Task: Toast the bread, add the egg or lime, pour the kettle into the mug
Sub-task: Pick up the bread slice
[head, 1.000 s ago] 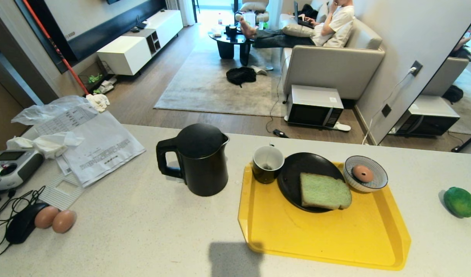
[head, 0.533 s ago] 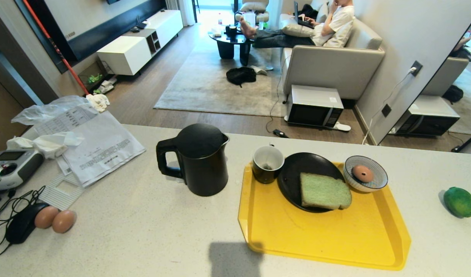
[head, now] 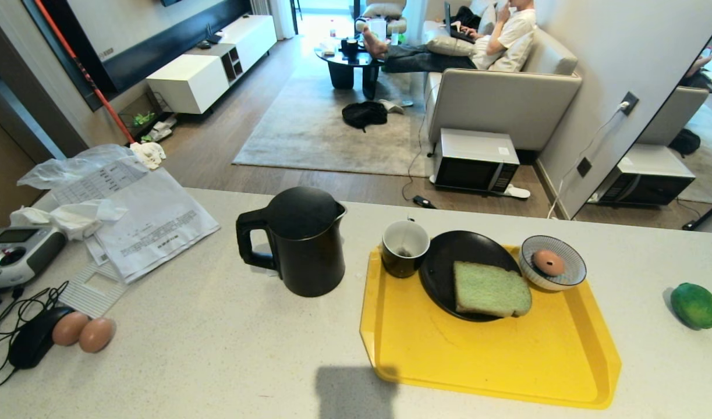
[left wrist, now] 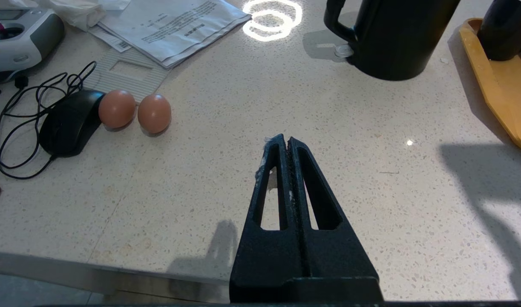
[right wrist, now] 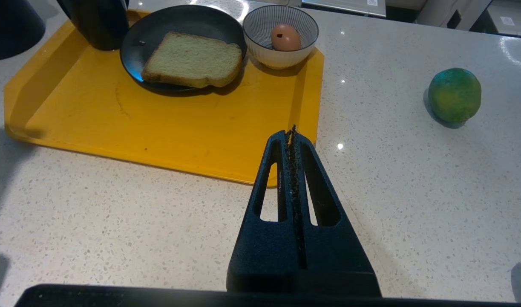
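Bread (head: 491, 288) unlabelled, far from printed, unreadable papers (head: 152, 224)

No readable text from my feed. White printed paper sheets (head: 152, 227) on pale speckled counter (head: 216, 349) carry fine print, too small to read. White sticker on silver microwave (head: 475, 160) on floor, illegible too.

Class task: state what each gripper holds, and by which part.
Nothing. The left gripper and right gripper are both shut and empty above the counter.
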Robot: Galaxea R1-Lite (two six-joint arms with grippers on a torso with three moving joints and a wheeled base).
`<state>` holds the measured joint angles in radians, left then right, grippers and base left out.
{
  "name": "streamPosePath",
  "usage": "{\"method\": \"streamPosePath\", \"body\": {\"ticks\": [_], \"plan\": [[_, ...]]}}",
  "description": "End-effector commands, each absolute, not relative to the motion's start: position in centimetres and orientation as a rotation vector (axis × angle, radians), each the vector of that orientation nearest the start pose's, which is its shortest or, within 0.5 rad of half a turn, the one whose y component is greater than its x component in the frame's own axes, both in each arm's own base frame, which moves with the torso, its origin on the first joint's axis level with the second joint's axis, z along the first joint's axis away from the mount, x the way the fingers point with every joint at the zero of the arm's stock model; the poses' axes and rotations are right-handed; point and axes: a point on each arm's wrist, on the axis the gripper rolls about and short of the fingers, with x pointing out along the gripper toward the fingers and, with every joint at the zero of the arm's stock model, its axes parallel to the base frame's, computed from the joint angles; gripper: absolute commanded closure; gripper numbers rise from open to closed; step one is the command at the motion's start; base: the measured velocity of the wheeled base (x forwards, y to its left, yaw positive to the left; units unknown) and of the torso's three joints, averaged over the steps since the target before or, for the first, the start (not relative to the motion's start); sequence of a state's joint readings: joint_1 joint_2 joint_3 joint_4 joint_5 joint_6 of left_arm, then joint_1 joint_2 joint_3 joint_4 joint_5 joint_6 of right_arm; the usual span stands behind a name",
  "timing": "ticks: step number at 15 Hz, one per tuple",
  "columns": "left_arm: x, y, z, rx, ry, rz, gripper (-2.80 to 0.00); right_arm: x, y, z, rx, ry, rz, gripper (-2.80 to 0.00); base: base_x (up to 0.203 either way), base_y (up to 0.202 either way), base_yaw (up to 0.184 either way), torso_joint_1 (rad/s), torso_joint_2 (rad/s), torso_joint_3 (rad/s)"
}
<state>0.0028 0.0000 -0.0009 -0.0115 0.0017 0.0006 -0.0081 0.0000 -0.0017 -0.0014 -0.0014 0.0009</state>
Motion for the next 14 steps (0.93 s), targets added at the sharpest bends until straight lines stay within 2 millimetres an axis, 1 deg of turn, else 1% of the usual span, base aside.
{"method": "streamPosePath", "body": {"ticks": [1,14], "plan": [[-2.29,0.0,7.7,0.001,-0.013,0.005,0.0,-2.29,0.01,7.61,0.002,-0.003,-0.009,0.0,0.0,0.0,0.0,0.0,0.0,0.0],[-2.29,0.0,7.7,0.001,-0.013,0.005,0.0,-2.31,0.01,7.62,0.0,0.0,-0.011,0.0,0.0,0.0,0.0,0.0,0.0,0.0]]}}
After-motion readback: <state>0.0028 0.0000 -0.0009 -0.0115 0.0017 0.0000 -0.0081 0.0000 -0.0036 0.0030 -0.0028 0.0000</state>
